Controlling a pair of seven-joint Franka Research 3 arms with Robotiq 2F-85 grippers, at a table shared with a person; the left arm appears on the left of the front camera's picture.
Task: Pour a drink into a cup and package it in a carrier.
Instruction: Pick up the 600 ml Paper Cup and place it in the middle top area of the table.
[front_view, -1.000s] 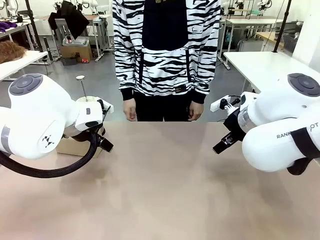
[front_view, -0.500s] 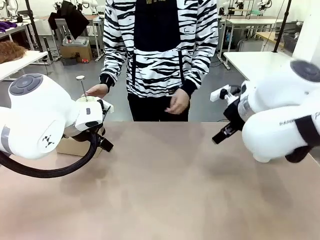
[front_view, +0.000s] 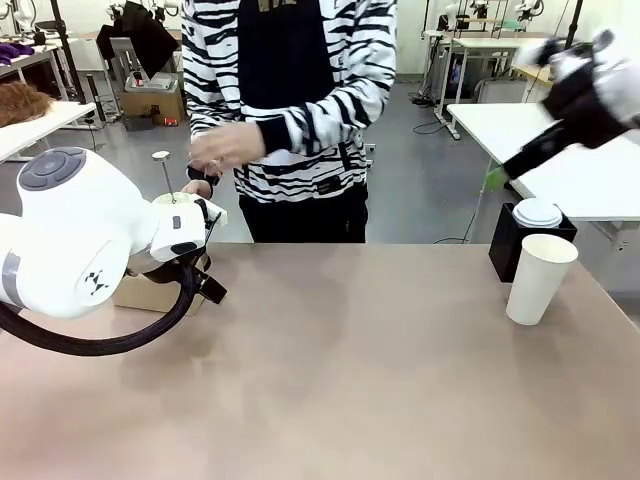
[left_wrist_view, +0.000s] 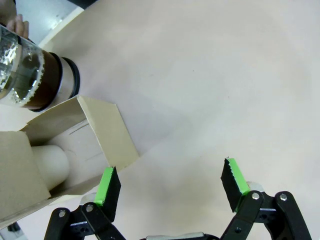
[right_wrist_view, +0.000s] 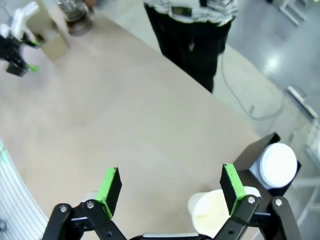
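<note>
The right gripper (right_wrist_view: 170, 186), gaping wide and empty, is rising fast away from the cup (right_wrist_view: 207, 215), which stays standing on the table.

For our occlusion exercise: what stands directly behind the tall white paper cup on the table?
A black box topped with white lids stands behind the cup; the cup covers its lower right part.

One white paper cup (front_view: 540, 277) stood at the front view's right, beside one black box (front_view: 505, 245). At the left sat one cardboard carrier (front_view: 143, 293). The left wrist view's upper left held one glass pot (left_wrist_view: 22, 65).
</note>
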